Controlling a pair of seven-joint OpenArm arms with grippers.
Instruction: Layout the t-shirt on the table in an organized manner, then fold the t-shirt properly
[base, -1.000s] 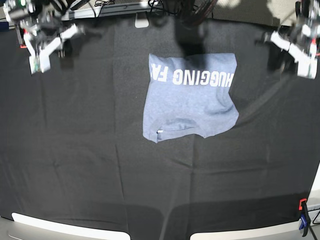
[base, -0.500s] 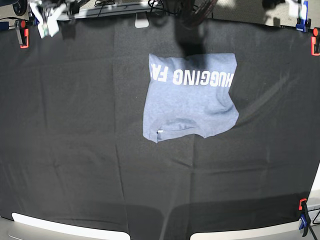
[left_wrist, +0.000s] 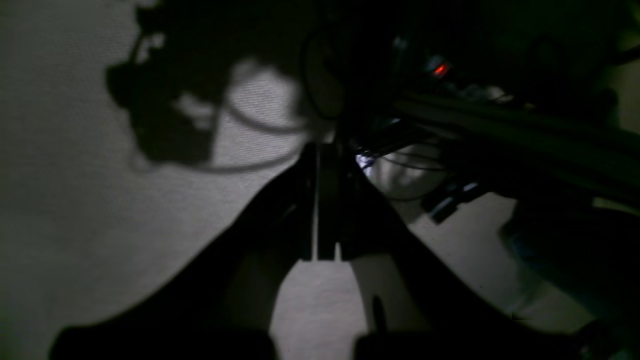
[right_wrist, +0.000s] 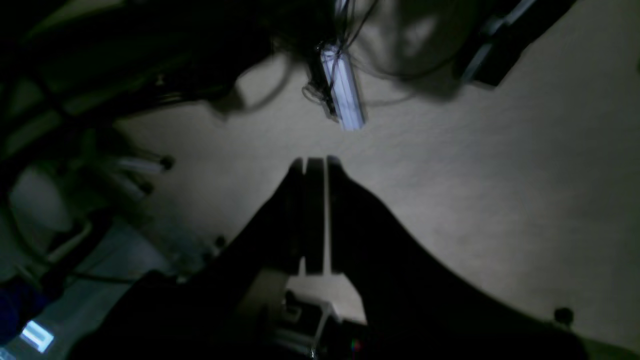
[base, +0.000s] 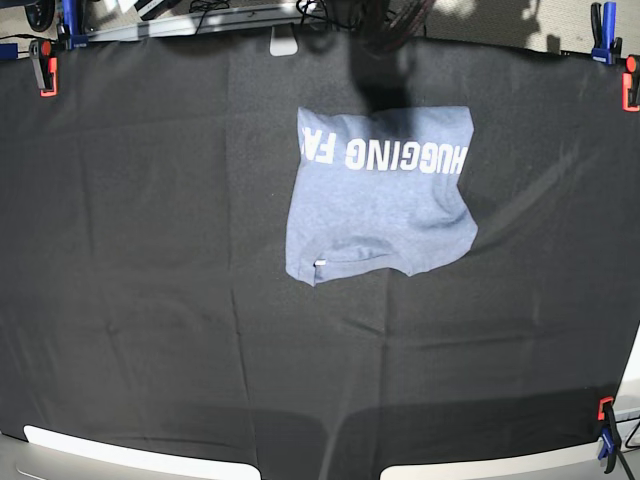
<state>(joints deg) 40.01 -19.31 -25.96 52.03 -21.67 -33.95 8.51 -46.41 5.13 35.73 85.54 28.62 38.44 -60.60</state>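
The light blue-grey t-shirt lies folded into a rough rectangle on the table, a little right of centre and toward the far edge, white lettering along its far side. Neither arm shows in the base view. My left gripper is shut with nothing in it, hanging over pale floor and cables off the table. In the right wrist view my right gripper is likewise shut and empty above pale floor. Neither wrist view shows the t-shirt.
Orange and blue clamps hold the black cloth at the far left corner, the far right corner and the near right edge. Cables and dark equipment lie below the left gripper; a white strip hangs below the right.
Both arms have pulled back from the far corners of the table and left the base view. The t-shirt has not moved.
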